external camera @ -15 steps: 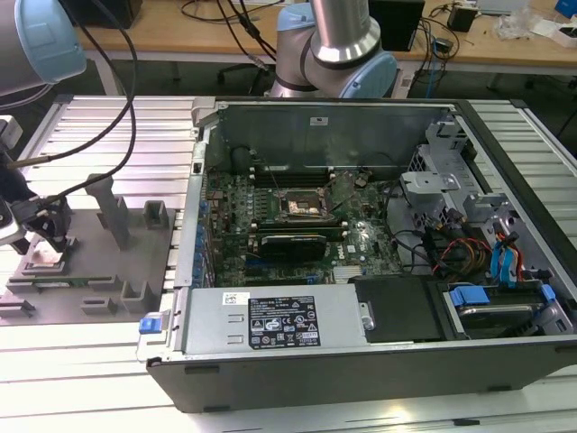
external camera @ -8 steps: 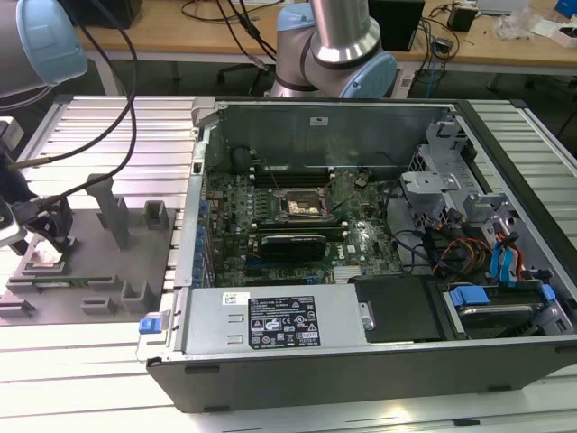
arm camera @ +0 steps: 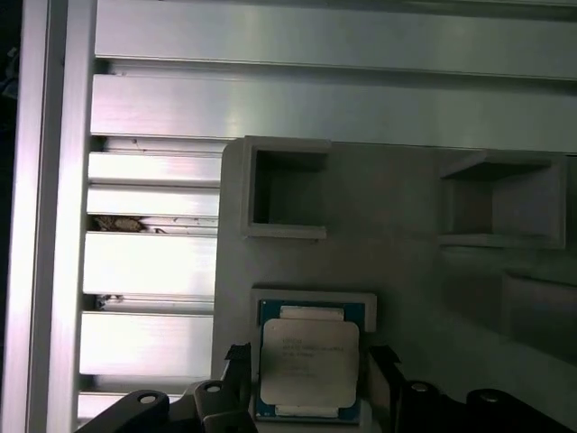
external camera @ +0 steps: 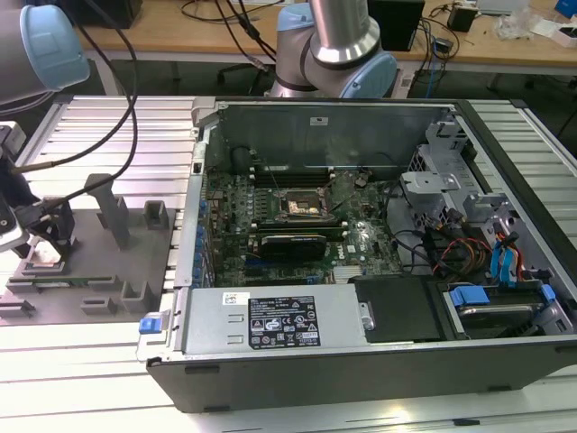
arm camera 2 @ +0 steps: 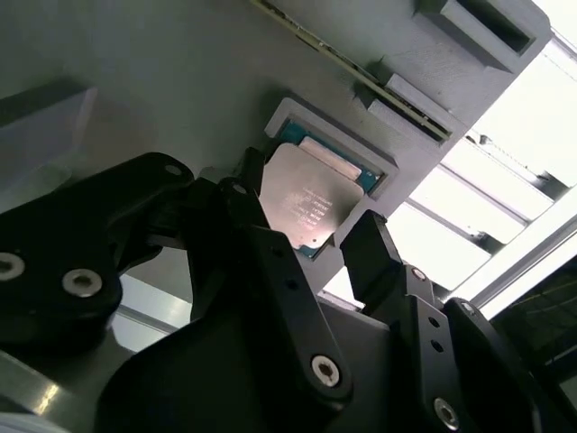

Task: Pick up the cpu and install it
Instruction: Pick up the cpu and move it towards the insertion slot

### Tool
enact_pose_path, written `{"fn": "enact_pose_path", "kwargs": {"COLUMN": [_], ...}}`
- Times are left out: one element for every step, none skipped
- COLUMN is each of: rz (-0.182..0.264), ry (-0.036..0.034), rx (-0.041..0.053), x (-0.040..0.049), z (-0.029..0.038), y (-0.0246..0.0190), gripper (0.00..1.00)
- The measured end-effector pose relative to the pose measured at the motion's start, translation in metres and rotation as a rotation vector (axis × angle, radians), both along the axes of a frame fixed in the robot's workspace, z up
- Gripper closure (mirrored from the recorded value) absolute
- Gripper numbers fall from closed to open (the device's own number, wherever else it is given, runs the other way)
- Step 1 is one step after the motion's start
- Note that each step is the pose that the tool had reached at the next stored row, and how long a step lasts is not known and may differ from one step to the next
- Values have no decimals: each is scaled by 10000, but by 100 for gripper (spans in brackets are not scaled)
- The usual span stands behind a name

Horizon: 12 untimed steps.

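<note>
Though illegibly printed, the cpu [arm camera: 309, 361] sits in the grey fixture between the open end effector's fingers.

A ribbed aluminium desk [external camera: 90, 379] spans the scene — bright glare lies on its near slats. Along the far side runs a wooden desk [external camera: 171, 36] strewn with black cables [external camera: 212, 11], with dark floor [external camera: 171, 79] beneath it.

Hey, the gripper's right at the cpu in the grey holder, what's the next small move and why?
Probably close gently on the cpu: the gripper is open, its fingers straddle two opposite edges, and the chip lies flat in a pocket of the grey fixture.
</note>
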<state>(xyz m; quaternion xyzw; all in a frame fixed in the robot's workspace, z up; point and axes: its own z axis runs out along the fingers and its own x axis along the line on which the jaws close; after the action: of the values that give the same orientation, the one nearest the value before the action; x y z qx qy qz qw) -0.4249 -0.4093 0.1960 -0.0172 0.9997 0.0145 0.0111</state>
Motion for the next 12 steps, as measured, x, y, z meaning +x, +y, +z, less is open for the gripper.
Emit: {"fn": "enact_pose_path", "kwargs": {"rz": [0, 0, 0, 0, -2, -1, 0, 0, 0, -1, 0, 1], "ry": [0, -1, 0, 0, -1, 2, 1, 1, 0, 0, 1, 1], "rx": [-1, -1, -2, -2, -3, -4, -5, -5, -5, -5, -6, -6], "x": [0, 0, 1, 1, 2, 6, 10, 16, 20, 22, 23, 23], "z": [-8, -15, -26, -31, -42, -47, -50, -55, -59, -69, -73, -74], "y": [0, 0, 0, 0, 1, 1, 0, 0, 0, 0, 1, 1], "gripper": [38, 38, 38, 38, 38, 38, 38, 38, 38, 38, 38, 38]}}
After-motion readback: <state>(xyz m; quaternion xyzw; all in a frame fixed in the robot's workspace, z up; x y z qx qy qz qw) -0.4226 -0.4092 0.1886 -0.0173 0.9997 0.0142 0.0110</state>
